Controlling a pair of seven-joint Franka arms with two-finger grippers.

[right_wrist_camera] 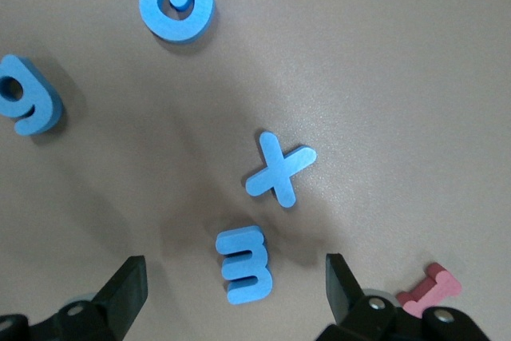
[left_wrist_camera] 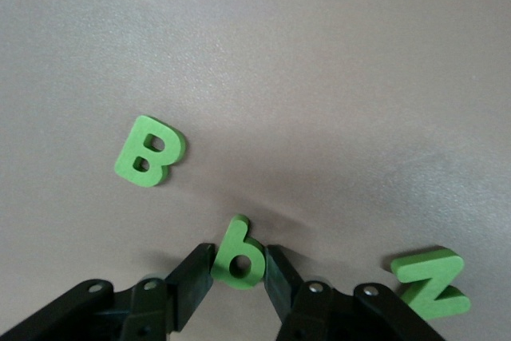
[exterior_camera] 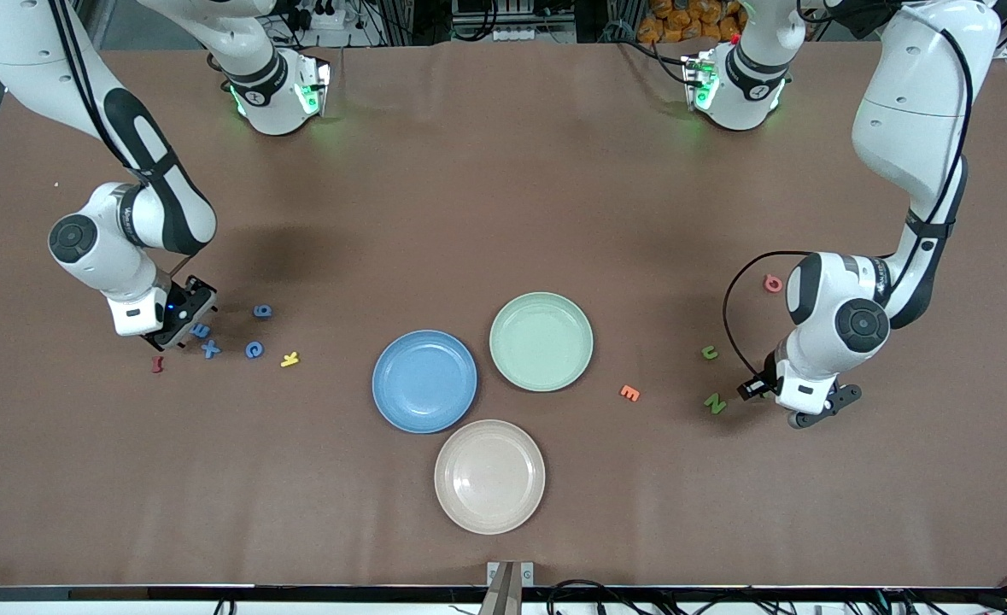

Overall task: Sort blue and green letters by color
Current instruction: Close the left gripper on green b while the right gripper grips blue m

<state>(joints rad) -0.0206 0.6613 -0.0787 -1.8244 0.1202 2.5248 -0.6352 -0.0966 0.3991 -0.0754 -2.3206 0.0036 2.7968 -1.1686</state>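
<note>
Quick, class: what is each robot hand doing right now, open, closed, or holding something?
Left hand: closed on the green b, down at the table.
Right hand: open, low over the blue m, holding nothing.

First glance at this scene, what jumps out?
Three plates in mid-table: blue, green, and beige nearest the front camera. At the left arm's end, the left gripper pinches a green letter, B and N loose beside it. At the other end, the open right gripper straddles a blue m.
</note>
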